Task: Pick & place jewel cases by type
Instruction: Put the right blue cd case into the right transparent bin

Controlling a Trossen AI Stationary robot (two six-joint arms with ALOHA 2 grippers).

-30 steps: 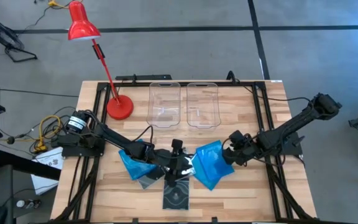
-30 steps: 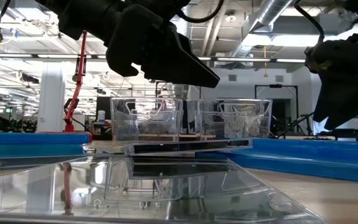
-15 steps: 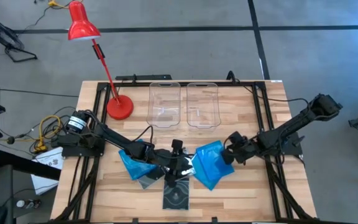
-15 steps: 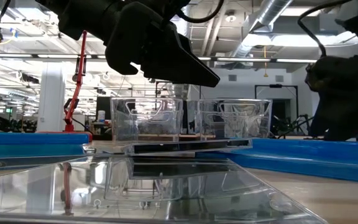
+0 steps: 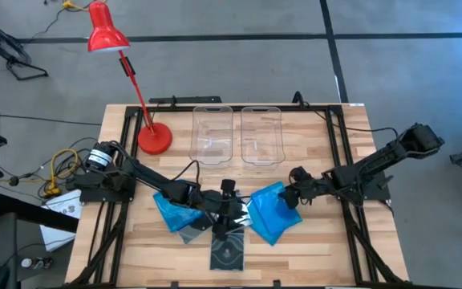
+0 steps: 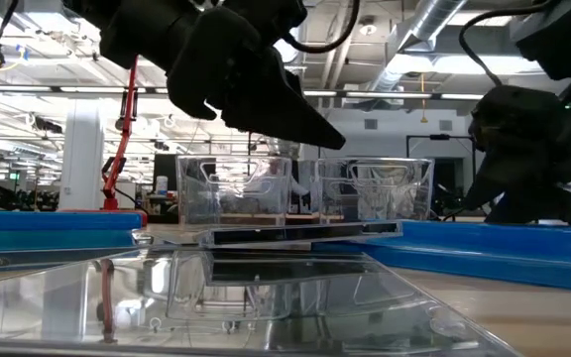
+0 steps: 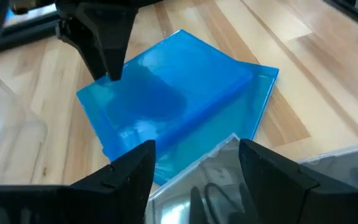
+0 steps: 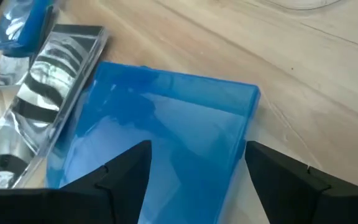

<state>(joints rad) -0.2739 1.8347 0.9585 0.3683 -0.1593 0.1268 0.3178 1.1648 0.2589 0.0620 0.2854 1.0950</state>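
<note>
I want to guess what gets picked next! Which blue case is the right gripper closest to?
The blue case on the right of the pile. The right gripper hovers at its edge, fingers open; the other blue case lies far across, under the left arm.

Red desk lamp [image 5: 107,32]: surface rear-left | two clear bins [image 5: 212,135] [image 5: 262,134]: side by side, rear centre | wooden surface [image 5: 319,241] | cables [image 5: 54,172]: floor, left

Both arms are dark, nearly black, built of slim jointed links with black cables looping along them. The left arm's base [image 5: 101,158] carries a round silver-and-black motor housing. Each pincer ends in two broad, matte black fingers [image 7: 127,177] with angular, tapering tips.
</note>
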